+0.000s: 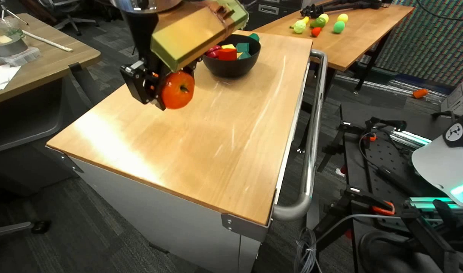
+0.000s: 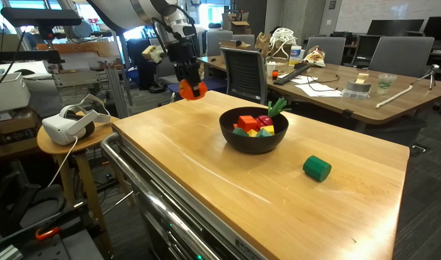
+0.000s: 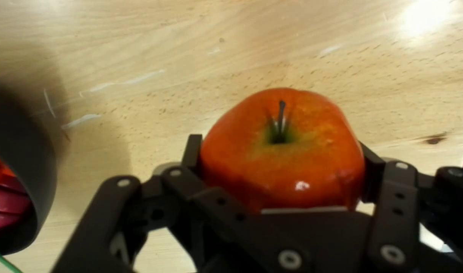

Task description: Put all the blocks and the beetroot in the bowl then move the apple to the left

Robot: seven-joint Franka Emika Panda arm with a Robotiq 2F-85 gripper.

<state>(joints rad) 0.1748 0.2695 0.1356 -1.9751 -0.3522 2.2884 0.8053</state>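
Observation:
My gripper (image 3: 282, 170) is shut on the orange-red apple (image 3: 280, 151), one finger on each side, stem facing the wrist camera. In both exterior views the apple (image 1: 178, 90) (image 2: 186, 91) hangs above the wooden table. The black bowl (image 2: 254, 143) stands on the table, apart from the gripper; its rim (image 3: 46, 182) shows at the wrist view's left edge. In it lie red-orange (image 2: 247, 123), yellow (image 2: 268, 130) and green (image 2: 240, 132) blocks and the dark-red beetroot (image 2: 263, 121), leaves over the rim. A dark green many-sided block (image 2: 317, 168) lies on the table outside the bowl.
The wooden table (image 1: 216, 151) has a metal rail (image 1: 316, 132) along one side. A desk (image 2: 383, 104) with tape, a cup and papers stands nearby. Another table (image 1: 360, 45) holds several toy fruits. A stool (image 2: 61, 144) carries a white headset (image 2: 65, 126).

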